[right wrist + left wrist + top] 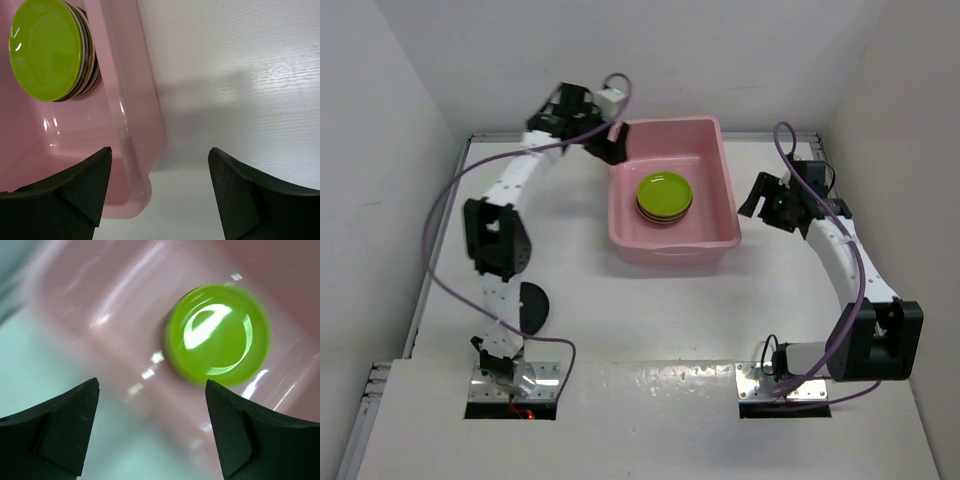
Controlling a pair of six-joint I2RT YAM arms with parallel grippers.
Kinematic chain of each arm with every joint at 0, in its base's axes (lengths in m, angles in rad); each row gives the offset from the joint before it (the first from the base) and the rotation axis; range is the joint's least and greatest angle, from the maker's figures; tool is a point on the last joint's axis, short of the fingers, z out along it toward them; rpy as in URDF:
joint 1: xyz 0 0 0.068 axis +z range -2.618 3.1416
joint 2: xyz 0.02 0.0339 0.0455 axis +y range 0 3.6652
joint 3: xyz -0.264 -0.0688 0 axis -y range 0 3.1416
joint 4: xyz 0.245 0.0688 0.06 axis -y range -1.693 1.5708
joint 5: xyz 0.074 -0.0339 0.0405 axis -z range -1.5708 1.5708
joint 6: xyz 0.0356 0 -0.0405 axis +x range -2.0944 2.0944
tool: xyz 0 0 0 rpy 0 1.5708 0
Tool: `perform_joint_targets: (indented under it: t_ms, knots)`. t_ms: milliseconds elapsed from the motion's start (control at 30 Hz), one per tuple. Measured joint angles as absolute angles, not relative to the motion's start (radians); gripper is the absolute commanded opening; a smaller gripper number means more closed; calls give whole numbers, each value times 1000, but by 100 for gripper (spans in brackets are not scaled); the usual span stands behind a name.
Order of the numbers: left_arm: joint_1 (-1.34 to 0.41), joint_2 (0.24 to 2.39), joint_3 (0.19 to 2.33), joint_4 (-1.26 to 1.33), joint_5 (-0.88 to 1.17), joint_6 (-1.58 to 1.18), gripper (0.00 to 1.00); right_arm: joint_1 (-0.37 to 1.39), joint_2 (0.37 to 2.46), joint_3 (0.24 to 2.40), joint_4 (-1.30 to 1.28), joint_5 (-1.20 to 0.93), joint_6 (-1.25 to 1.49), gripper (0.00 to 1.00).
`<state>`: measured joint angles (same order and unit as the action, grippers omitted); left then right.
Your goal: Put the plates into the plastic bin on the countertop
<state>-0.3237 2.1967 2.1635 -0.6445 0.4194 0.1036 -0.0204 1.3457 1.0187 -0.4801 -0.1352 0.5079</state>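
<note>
Most of the plates [665,195] sit as one stack in the middle of the plastic bin [672,252], lime green one on top. One black plate [535,305] lies out on the countertop [640,320], tucked right beside the left arm's lower links and partly hidden by them.

Both grippers are empty with fingers spread wide. The left gripper [610,145] hangs over the bin's far-left corner, and the right gripper [757,203] hovers just outside the bin's right wall.

What could go wrong: the black plate is close to the left arm's base, so folding back to reach it looks awkward, and an elbow sweep could shove it away. It's flat and glossy too (probably slippery), so a pinch on the rim may slide off. Dropped off-centre onto the stack, it could skate off. The left gripper could also clip the rim and shift the bin.
</note>
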Motion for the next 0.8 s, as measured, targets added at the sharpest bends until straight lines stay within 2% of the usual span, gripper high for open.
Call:
perform_joint_targets:
  t_ms: [167, 200, 300, 433, 500, 800]
  knots:
    - [-19, 1818, 1878, -722, 353, 336, 82, 21, 1315, 1023, -511, -104, 459, 78]
    - [62, 1734, 1787, -729, 315, 385, 78, 34, 1309, 1023, -514, -97, 450, 78]
    - [242, 1535, 1457, -756, 187, 527, 78, 61, 1289, 1013, -509, -85, 435, 78]
    - [305, 1495, 1115, -805, 144, 643, 77, 86, 1281, 993, -509, -81, 429, 78]
    - [330, 1504, 1018, -839, 151, 673, 76, 97, 1281, 984, -509, -81, 429, 78]
    - [400, 1537, 899, -767, 167, 694, 74, 130, 1232, 918, -510, -77, 426, 78]
